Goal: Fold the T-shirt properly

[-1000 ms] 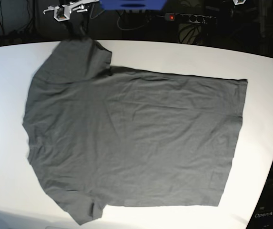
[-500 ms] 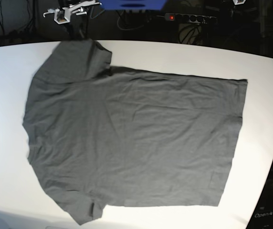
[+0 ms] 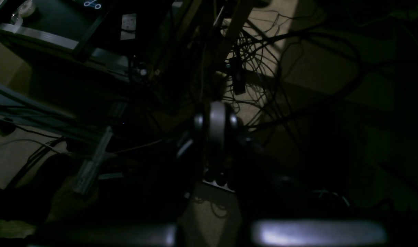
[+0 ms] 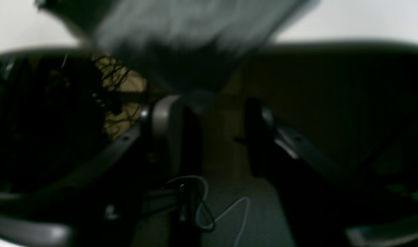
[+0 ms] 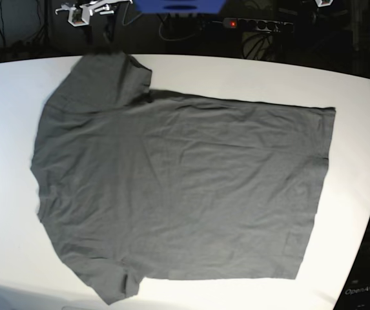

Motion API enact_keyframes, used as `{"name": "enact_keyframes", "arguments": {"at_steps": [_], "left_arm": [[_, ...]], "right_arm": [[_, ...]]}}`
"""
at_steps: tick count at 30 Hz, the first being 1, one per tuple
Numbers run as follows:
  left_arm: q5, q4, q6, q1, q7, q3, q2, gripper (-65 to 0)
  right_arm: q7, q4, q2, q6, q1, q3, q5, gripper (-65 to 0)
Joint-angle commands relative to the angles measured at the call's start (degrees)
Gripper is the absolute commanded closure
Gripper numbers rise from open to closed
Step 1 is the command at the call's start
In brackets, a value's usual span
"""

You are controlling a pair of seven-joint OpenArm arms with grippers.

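Observation:
The dark charcoal-grey T-shirt [image 5: 178, 187] lies spread flat on the white table [image 5: 249, 74], collar end at the left, hem at the right. One sleeve [image 5: 110, 77] reaches the far edge and the other [image 5: 107, 281] the near edge. My right gripper [image 5: 84, 11] hovers behind the table's far edge, just beyond the far sleeve. In the right wrist view the right gripper [image 4: 212, 115] is open and empty, with the blurred sleeve [image 4: 195, 31] ahead of it. My left gripper [image 3: 216, 125] hangs off the table over the floor with its fingers together. Only a bit of it [image 5: 323, 2] shows in the base view.
A power strip [image 5: 252, 24] and cables lie in the dark behind the table. A blue box [image 5: 178, 6] sits at the top middle. The table's right edge curves in near the hem [image 5: 365, 213]. Tangled cables [image 3: 263, 58] cover the floor under the left gripper.
My right gripper has moved only slightly and is still near the far sleeve. The T-shirt has not moved.

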Motion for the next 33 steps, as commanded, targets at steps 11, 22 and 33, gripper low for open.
{"name": "enact_keyframes", "arguments": {"at_steps": [11,22,33], "left_arm": [[-0.4,-0.1,0.2,0.5,-1.6,-0.1,-0.7,-1.1],[-0.4,-0.1,0.3,0.6,-1.6,-0.1,-0.7,-1.1],[-0.4,-0.1,0.3,0.6,-1.6,-0.1,-0.7,-1.1]], "right_arm": [[1.7,0.5,0.6,0.2,-0.5,0.0,0.5,-36.7],[1.7,0.6,0.9,0.7,0.3,-0.1,0.3,-36.7],[1.8,0.7,1.3,8.0,0.4,0.3,0.4,-36.7]]}}
